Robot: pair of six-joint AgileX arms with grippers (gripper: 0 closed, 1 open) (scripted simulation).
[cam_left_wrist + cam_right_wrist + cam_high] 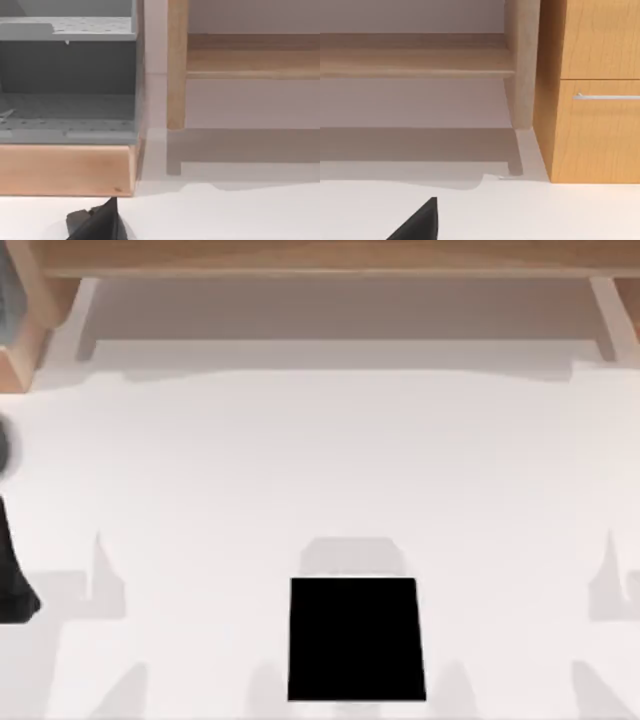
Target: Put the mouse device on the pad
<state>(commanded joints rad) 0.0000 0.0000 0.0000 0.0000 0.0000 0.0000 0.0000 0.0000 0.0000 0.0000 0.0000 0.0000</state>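
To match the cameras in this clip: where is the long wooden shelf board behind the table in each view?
Top view: the wooden shelf board runs along the picture's upper edge.
Left wrist view: it sits at upper right, next to an upright post.
Right wrist view: it sits at upper left, ending at another post.
Shared landmark: the white table in front of it.

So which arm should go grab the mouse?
Probably the left. In the left wrist view the mouse device lies right beside that arm's jaws, and the left arm sits at the table's left edge. The pad has nothing on it yet.
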